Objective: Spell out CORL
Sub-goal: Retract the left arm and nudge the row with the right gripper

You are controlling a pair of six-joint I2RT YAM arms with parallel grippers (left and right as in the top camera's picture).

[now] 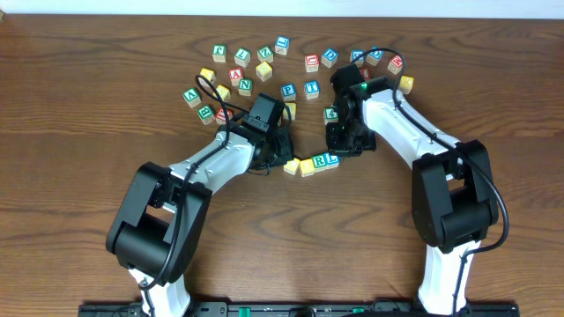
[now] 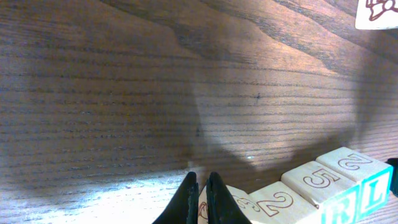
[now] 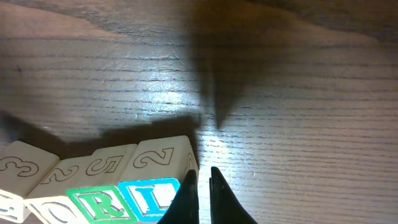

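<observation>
Four-block row (image 1: 313, 164) flanked by left gripper (image 2: 202, 180) and right gripper (image 3: 202, 173), both pressed together, nothing pinched. Row could be skewed if ends nudged on withdrawal.

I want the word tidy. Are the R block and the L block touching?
Touching. The right wrist view shows the R block and the L block side against side, with no gap between them.
</observation>
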